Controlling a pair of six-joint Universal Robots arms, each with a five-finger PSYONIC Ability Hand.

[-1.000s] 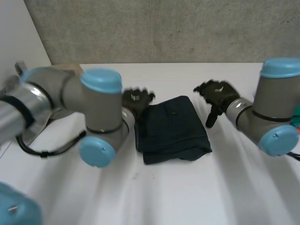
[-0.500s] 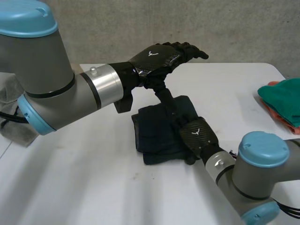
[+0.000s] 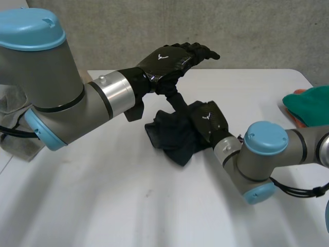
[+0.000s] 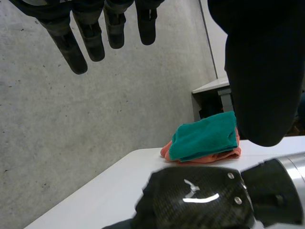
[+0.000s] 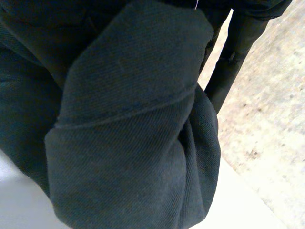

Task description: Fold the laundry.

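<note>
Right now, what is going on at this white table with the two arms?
The right hand grips the dark navy cloth, bunched up on the white table. The left hand hovers open above it, holding nothing. A folded teal cloth lies on an orange cloth at the table's right side.

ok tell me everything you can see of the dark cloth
The dark cloth is a navy-black woven garment; the right wrist view shows a twill-like weave and a stitched seam. It lies crumpled in a heap near the middle of the white table. The right hand is pressed into its side nearest the right arm, folds bunched under the palm. The left hand hangs open above it; whether its thumb touches is unclear.
</note>
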